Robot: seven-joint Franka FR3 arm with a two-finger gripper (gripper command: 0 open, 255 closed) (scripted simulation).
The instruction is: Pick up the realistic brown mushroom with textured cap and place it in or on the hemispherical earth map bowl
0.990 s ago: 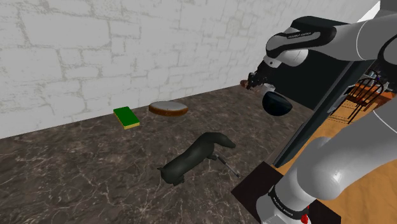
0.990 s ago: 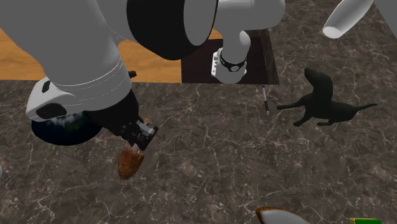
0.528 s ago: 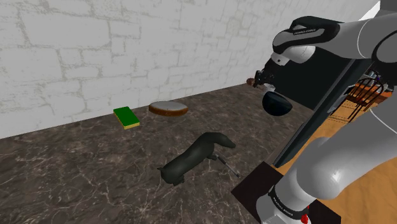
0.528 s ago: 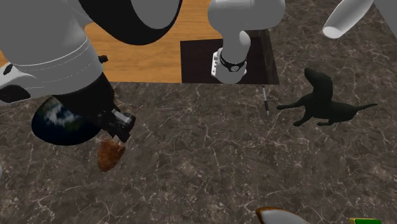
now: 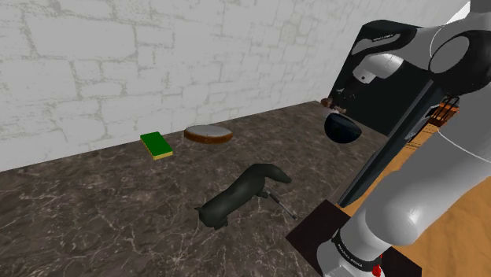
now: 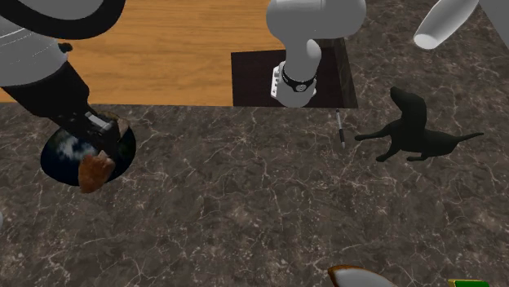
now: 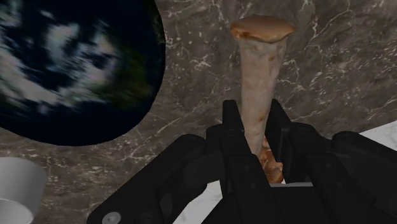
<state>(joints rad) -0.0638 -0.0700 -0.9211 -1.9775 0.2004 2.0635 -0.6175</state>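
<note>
My gripper [image 7: 254, 124] is shut on the pale stalk of a brown-capped mushroom [image 7: 262, 70], and the cap points away from the hand. The dark earth map bowl [image 7: 70, 70] lies beside the mushroom on the marble surface. In the second exterior view the gripper [image 6: 102, 137] hangs over the bowl [image 6: 61, 159], with the mushroom [image 6: 95, 171] at the bowl's near rim. From the shoulder camera the gripper [image 5: 341, 97] holds the mushroom [image 5: 329, 101] just above the bowl [image 5: 343, 128] at the table's far right end.
A black dog figure [image 5: 240, 193] and a pen [image 5: 280, 204] lie mid-table. A green sponge [image 5: 156, 145] and a flat brown round thing [image 5: 208, 134] sit near the brick wall. A white cup [image 7: 16, 188] stands near the bowl. The stand [image 6: 294, 77] borders wooden floor.
The gripper has carried the mushroom sideways from open marble to the bowl: leftward in the second exterior view, rightward in the shoulder view. The grip stays shut.
</note>
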